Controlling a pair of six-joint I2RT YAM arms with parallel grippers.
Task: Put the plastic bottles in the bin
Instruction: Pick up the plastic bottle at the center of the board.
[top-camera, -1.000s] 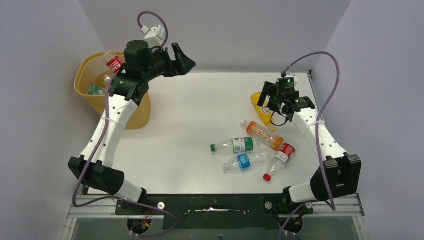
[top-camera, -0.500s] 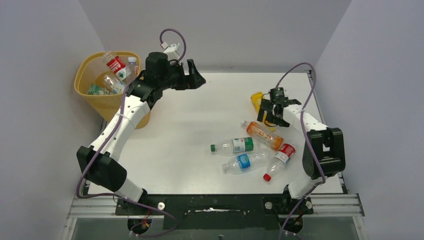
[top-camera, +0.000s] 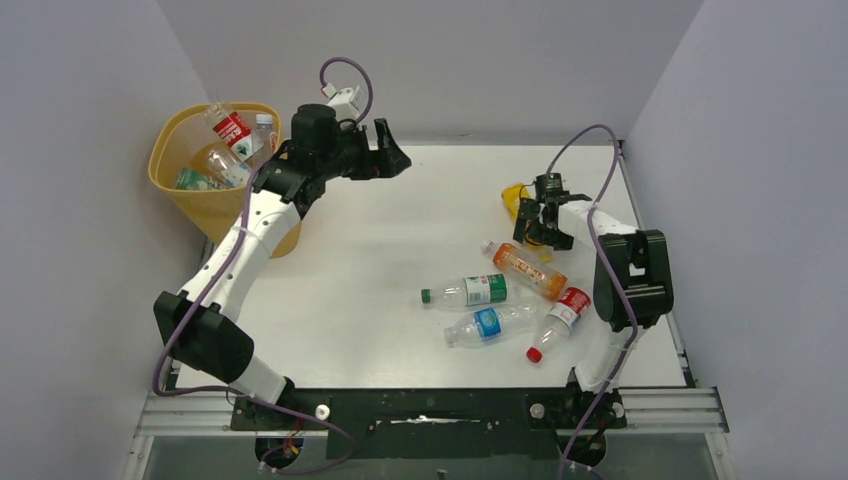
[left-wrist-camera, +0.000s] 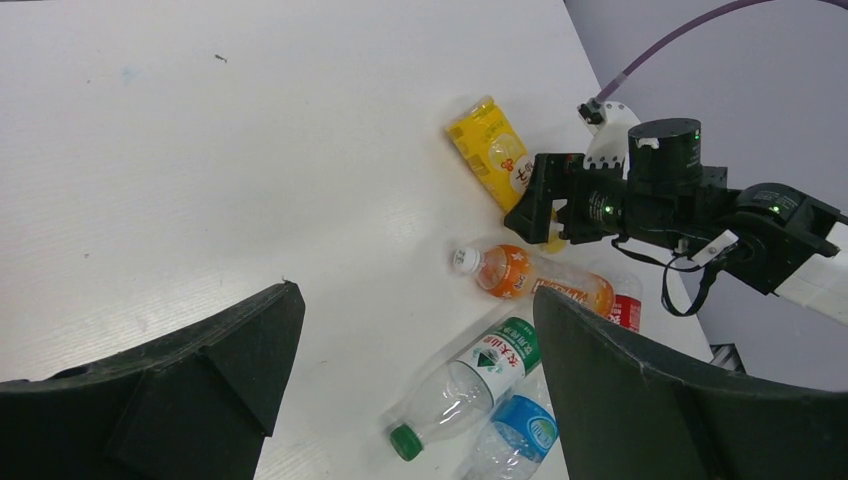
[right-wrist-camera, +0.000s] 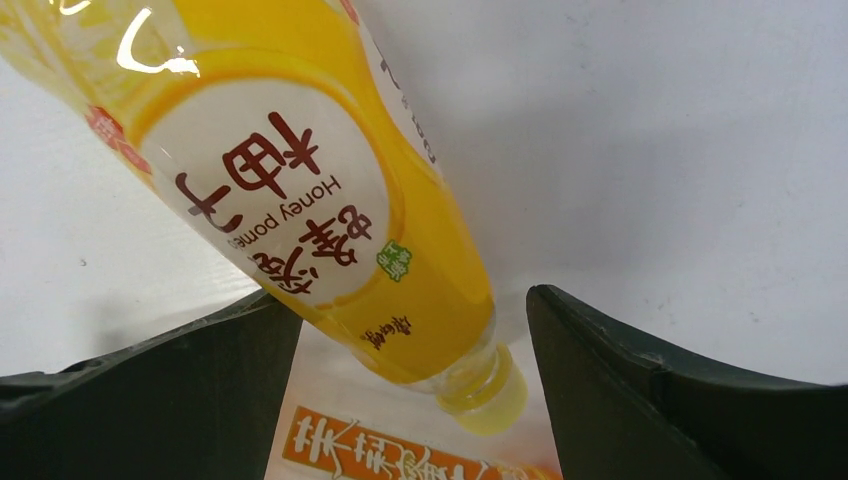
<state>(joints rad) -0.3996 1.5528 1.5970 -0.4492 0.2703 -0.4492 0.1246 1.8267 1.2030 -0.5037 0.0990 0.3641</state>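
Yellow bottle (right-wrist-camera: 300, 200) lying flat, cap toward orange bottle (top-camera: 528, 270)

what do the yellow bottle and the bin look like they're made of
The yellow bottle is likely thin clear plastic, glossy: glare streaks, a see-through neck, a printed wrap label. The bin looks like moulded yellow-orange plastic, fairly matte: one even colour, walls that seem finely perforated.
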